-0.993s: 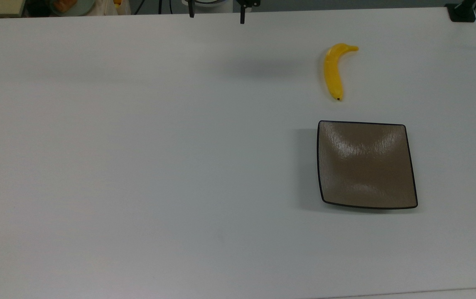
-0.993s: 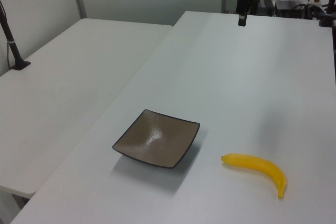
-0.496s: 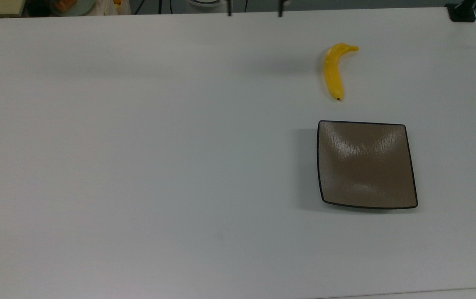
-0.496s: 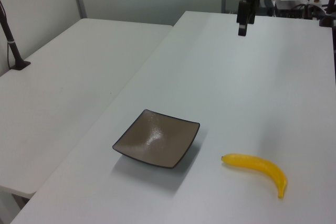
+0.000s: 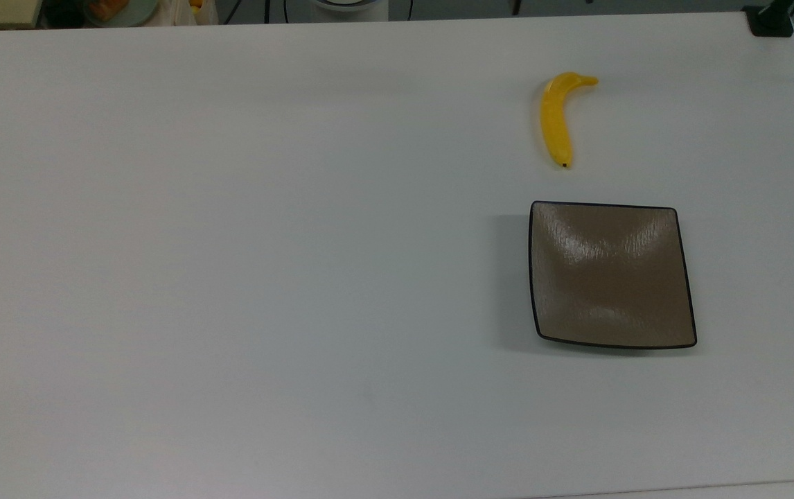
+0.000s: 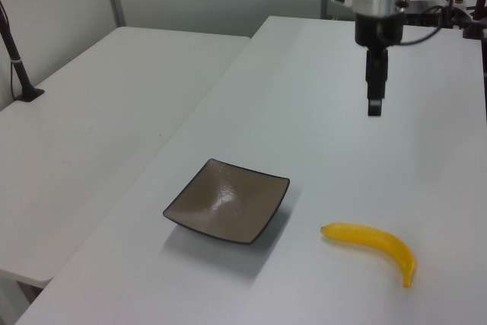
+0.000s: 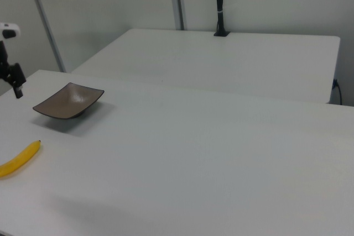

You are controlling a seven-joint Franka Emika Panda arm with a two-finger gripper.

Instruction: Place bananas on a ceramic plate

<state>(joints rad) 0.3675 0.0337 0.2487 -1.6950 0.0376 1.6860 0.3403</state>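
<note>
A yellow banana (image 5: 555,119) lies on the white table (image 5: 231,242), toward the top view's upper right, its dark tip pointing at the square brown plate (image 5: 612,274) just below it. In the left view the banana (image 6: 373,243) sits to the right of the plate (image 6: 227,200). My gripper (image 6: 374,104) hangs from a white wrist above the table, beyond the banana and apart from it, holding nothing. Two dark fingertips (image 5: 516,8) show well apart at the top view's upper edge. The right view has the gripper (image 7: 16,85) at far left, above the plate (image 7: 69,101) and the banana (image 7: 19,160).
A second white table (image 6: 114,97) stands beside this one, with a black post (image 6: 15,58) clamped to it. A black clamp (image 5: 771,21) sits at the top view's upper right corner. Cables and clutter lie past the table's far edge (image 5: 113,10).
The gripper has travelled right along the top view's upper edge, now beyond the banana. In the left view it came nearer and lower. Banana and plate have not moved.
</note>
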